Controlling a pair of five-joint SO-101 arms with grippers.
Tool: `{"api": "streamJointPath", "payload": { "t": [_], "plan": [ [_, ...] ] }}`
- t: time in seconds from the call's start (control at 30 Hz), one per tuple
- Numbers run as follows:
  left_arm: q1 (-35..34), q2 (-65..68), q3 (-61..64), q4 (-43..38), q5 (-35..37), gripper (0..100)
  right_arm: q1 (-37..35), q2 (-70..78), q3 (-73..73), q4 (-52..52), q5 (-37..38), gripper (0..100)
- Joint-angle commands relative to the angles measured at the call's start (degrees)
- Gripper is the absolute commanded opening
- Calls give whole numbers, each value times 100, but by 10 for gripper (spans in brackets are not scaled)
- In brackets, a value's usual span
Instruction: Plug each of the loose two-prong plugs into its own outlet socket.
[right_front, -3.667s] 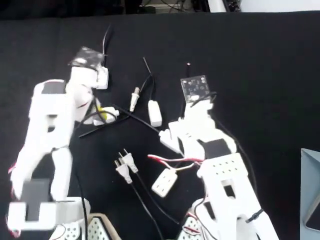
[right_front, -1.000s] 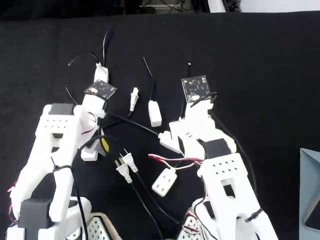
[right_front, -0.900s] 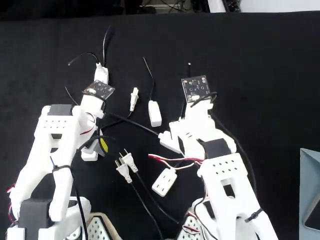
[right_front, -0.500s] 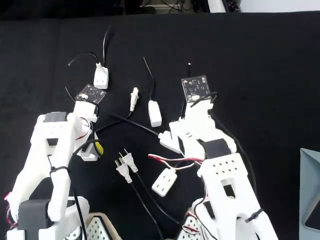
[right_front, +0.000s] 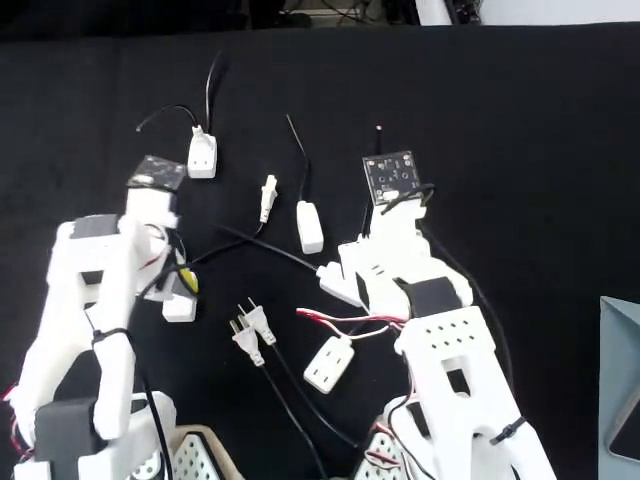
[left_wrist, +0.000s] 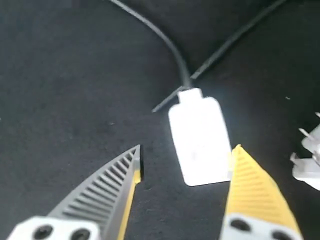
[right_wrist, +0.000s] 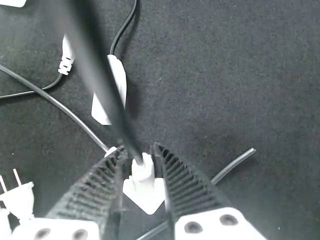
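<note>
L gripper (left_wrist: 187, 149) part open, gripping nothing: over ~4 s it pulled back and left the white socket block (right_front: 180, 306) just beside the loose plug pair (right_front: 249, 331), against its yellow finger (left_wrist: 252, 195), likely staged for mating. R gripper (right_wrist: 137, 148), nearly closed on a white connector (right_wrist: 144, 192), sits near the pair's other side. Cords (right_front: 262, 245) crowd beyond the pair; open cloth (right_front: 520, 150) lies well past them, toward the far edge.
</note>
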Motion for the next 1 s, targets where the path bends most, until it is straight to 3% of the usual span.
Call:
{"api": "streamJointPath", "payload": {
  "t": [0.0,0.7,0.97],
  "plan": [
    [-295,-158,-295,62,44,273,9,4,-48,-79,-35,11],
    [453,-176,725,-615,79,239,9,4,-48,-70,-53,11],
    [189,-800,-435,782,44,228,9,4,-31,-70,-53,11]
  ]
}}
